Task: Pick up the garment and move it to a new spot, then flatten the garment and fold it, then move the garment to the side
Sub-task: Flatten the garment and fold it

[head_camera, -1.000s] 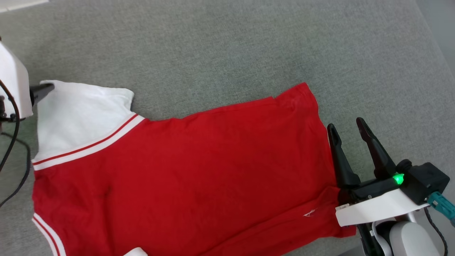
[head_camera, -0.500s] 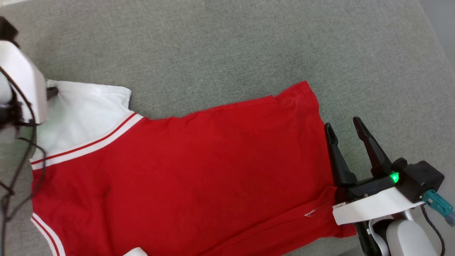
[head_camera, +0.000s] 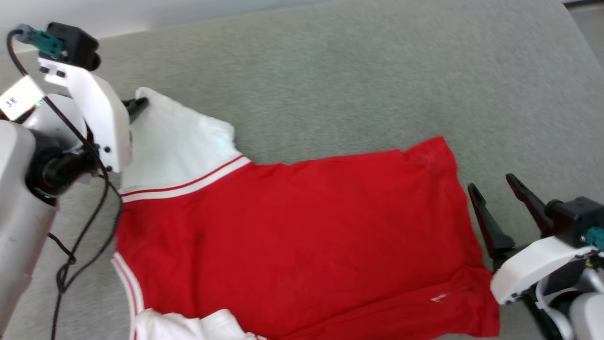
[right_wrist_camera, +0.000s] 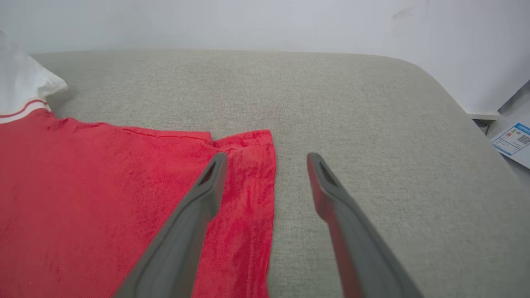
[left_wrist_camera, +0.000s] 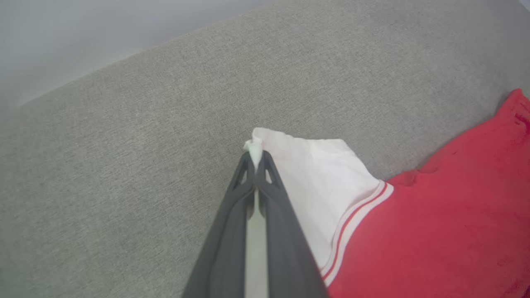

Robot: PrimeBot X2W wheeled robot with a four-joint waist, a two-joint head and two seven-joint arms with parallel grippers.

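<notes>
In the head view, the garment [head_camera: 302, 226] lies spread, plain red face up, on the grey cushion [head_camera: 339, 80]. The left gripper [head_camera: 138, 104] sits at the tip of the garment's white sleeve [head_camera: 174, 141]. The right gripper [head_camera: 491, 184] stands just beside the garment's hem, fingers apart.

In the left wrist view, the left gripper [left_wrist_camera: 256, 159] is pinched together on the sleeve's corner, and a white tuft pokes past its tips.

In the right wrist view, the right gripper [right_wrist_camera: 267, 156] is spread wide. One finger is over the garment's [right_wrist_camera: 83, 186] hem edge and the other over bare cushion beside it.
</notes>
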